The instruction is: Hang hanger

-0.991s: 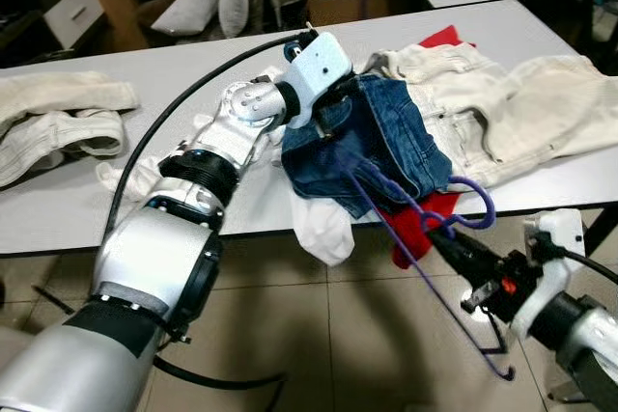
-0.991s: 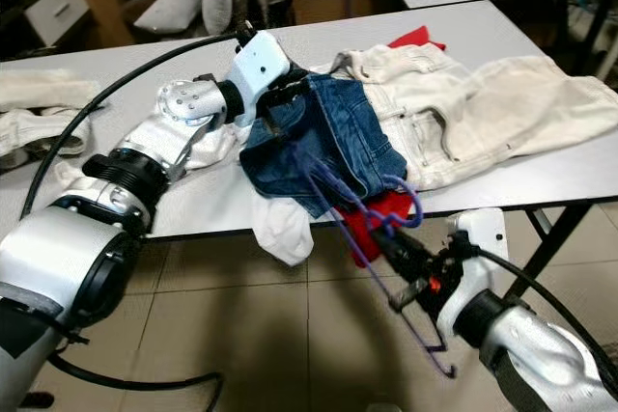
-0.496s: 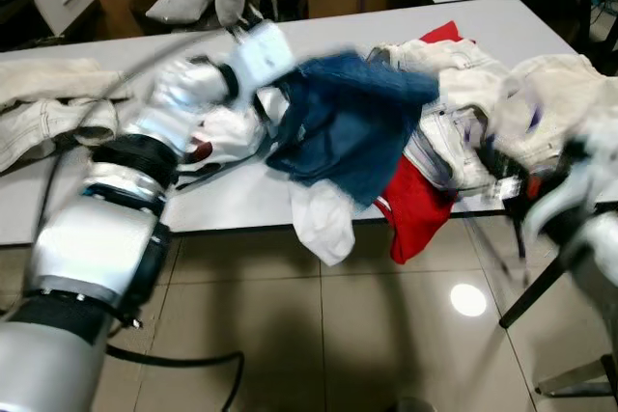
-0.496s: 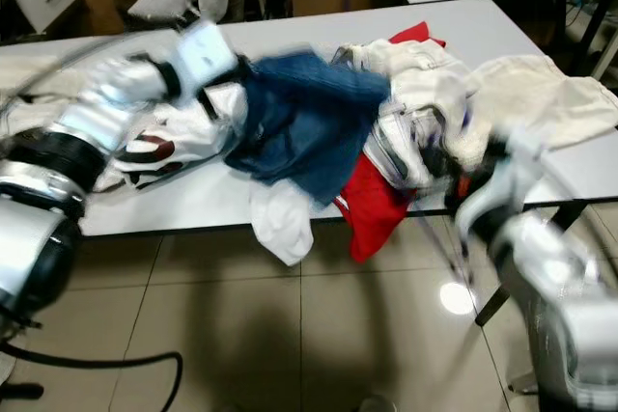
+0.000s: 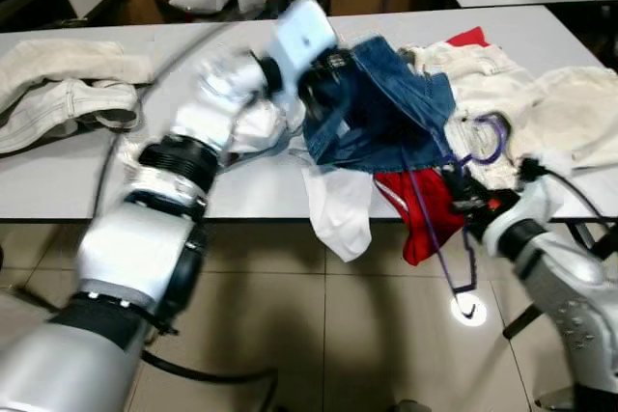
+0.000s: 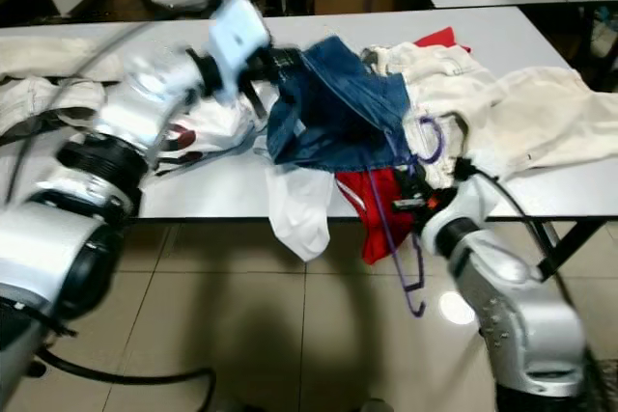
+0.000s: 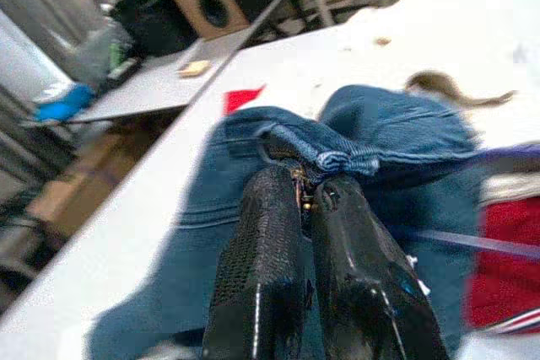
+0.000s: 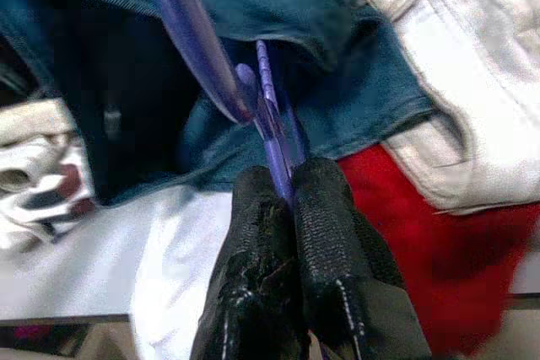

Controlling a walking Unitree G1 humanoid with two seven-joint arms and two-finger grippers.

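Right hand (image 8: 285,200) grips purple hanger (image 5: 435,229); hanger's arm hidden under jeans (image 5: 386,113).

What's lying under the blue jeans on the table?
Under the blue jeans, a white garment and a red cloth hang over the table edge. How far they reach beneath the jeans is hidden.

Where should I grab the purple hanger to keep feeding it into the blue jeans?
Hold the purple hanger by its thin straight bar near the neck, from the table's front edge, as the right pincer does: the far end is buried in the blue jeans.
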